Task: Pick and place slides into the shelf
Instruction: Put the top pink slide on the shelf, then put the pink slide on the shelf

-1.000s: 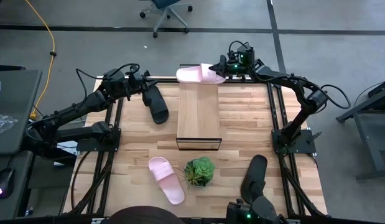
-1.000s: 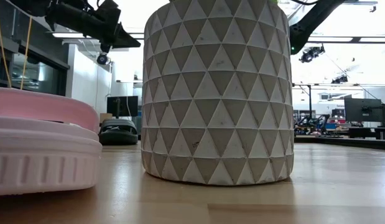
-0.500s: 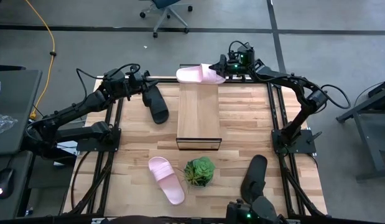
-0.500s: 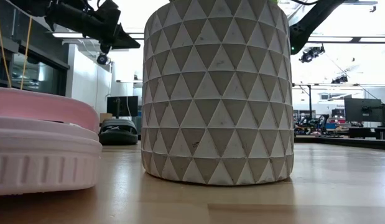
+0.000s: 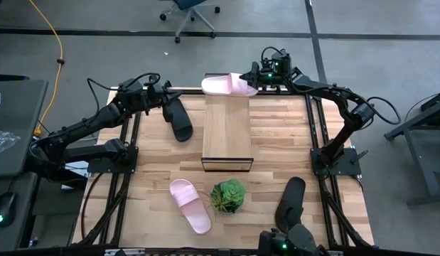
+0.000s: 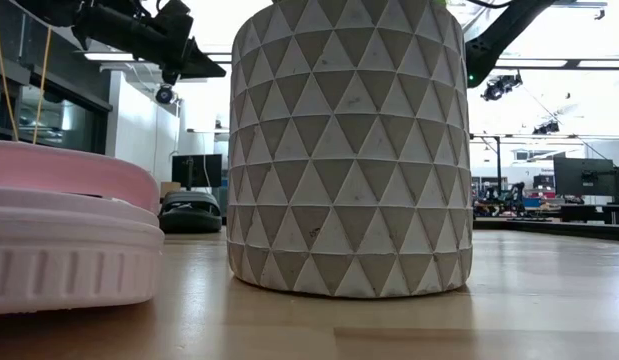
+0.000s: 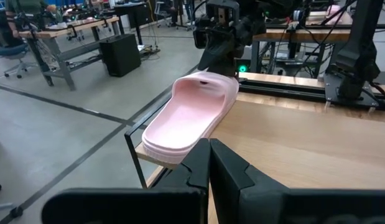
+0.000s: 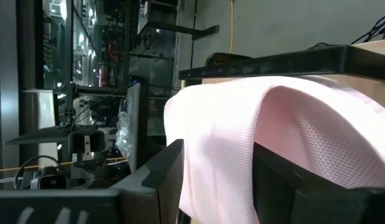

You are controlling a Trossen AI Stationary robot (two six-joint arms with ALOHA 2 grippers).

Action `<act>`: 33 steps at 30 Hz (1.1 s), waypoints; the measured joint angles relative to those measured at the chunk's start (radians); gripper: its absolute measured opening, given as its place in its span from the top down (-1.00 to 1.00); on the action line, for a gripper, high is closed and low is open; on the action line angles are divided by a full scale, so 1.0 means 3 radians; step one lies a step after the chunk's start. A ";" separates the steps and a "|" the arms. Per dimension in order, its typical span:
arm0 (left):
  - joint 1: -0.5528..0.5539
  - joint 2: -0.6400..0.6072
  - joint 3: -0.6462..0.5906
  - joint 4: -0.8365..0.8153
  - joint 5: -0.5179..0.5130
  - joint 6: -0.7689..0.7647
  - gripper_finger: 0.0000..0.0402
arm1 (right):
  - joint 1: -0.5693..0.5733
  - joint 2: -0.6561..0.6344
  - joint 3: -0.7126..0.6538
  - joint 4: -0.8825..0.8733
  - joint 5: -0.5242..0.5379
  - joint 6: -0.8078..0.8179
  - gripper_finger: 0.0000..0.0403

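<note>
Currently: pale pink slide (image 5: 229, 85) lies crosswise on the far end of the shelf (image 5: 227, 135), long axis left to right, overhanging its left edge; broad strap toward the right. Right gripper (image 5: 260, 76), arm reaching in from the far right, straddles that strap, fingers (image 8: 156, 177) spread either side. Left gripper (image 5: 165, 96), closed, at the black slide (image 5: 179, 119).

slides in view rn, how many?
4. Pink slide lies across the shelf's far end at the right gripper; black slide at the left gripper; pink slide beside the plant; black slide at near right.
</note>
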 joint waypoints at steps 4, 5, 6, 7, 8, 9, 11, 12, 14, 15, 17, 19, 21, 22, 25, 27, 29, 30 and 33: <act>0.0000 0.0000 0.0000 0.0000 0.0000 0.0001 1.00 | 0.0001 0.0000 0.0082 -0.0165 0.0058 -0.0087 0.25; 0.0000 0.0000 0.0000 0.0000 0.0000 0.0001 1.00 | 0.0001 0.0000 0.0140 -0.0269 0.0085 -0.0148 0.25; 0.0000 0.0000 0.0000 0.0000 0.0000 0.0003 1.00 | 0.0000 0.0000 0.0202 -0.0396 0.0122 -0.0220 0.25; 0.0000 0.0000 0.0000 0.0000 0.0002 0.0003 1.00 | 0.0000 0.0000 0.0265 -0.0525 0.0147 -0.0302 0.25; 0.0000 0.0000 0.0000 0.0000 0.0003 0.0004 1.00 | -0.0004 0.0000 0.0329 -0.0666 0.0160 -0.0397 0.25; 0.0000 0.0000 0.0000 0.0000 0.0003 0.0005 1.00 | -0.0006 0.0000 0.0389 -0.0804 0.0182 -0.0481 0.25; 0.0000 0.0000 0.0000 0.0000 0.0003 0.0006 1.00 | -0.0007 0.0000 0.0501 -0.1031 0.0239 -0.0623 0.25; 0.0000 0.0000 0.0000 0.0001 0.0003 0.0006 1.00 | -0.0011 0.0000 0.0551 -0.1108 0.0247 -0.0672 0.25; 0.0000 0.0000 0.0000 0.0001 0.0003 0.0006 1.00 | -0.0010 0.0000 0.0632 -0.1227 0.0264 -0.0768 0.25; 0.0000 0.0000 0.0000 0.0001 0.0003 0.0006 1.00 | -0.0010 0.0000 0.0667 -0.1295 0.0309 -0.0812 0.25; 0.0000 0.0000 0.0000 0.0001 0.0003 0.0006 1.00 | -0.0010 0.0000 0.0740 -0.1456 0.0404 -0.0910 0.25; 0.0000 0.0000 0.0000 0.0001 0.0003 0.0006 1.00 | -0.0011 0.0000 0.0812 -0.1612 0.0481 -0.1005 0.25; 0.0000 0.0000 0.0000 0.0001 0.0003 0.0006 1.00 | -0.0011 0.0000 0.0839 -0.1740 0.0544 -0.1089 0.25; 0.0000 0.0000 0.0000 0.0001 0.0003 0.0006 1.00 | -0.0011 0.0000 0.0839 -0.1783 0.0571 -0.1132 0.25; 0.0000 0.0000 0.0000 0.0001 0.0003 0.0006 1.00 | -0.0010 0.0000 0.0839 -0.1807 0.0602 -0.1209 0.25; 0.0000 0.0000 0.0000 0.0001 0.0003 0.0006 1.00 | 0.0019 0.0000 0.0839 -0.1809 0.0689 -0.1267 0.25; 0.0000 0.0000 0.0000 0.0001 0.0028 0.0006 1.00 | 0.0053 -0.0019 0.0839 -0.1825 0.0827 -0.1355 0.25; 0.0000 0.0000 0.0000 0.0001 0.0039 0.0006 1.00 | 0.0073 -0.0042 0.0839 -0.1831 0.0905 -0.1399 0.25; 0.0000 0.0000 0.0000 0.0001 0.0089 0.0006 1.00 | 0.0095 -0.0131 0.0839 -0.1864 0.1041 -0.1493 0.25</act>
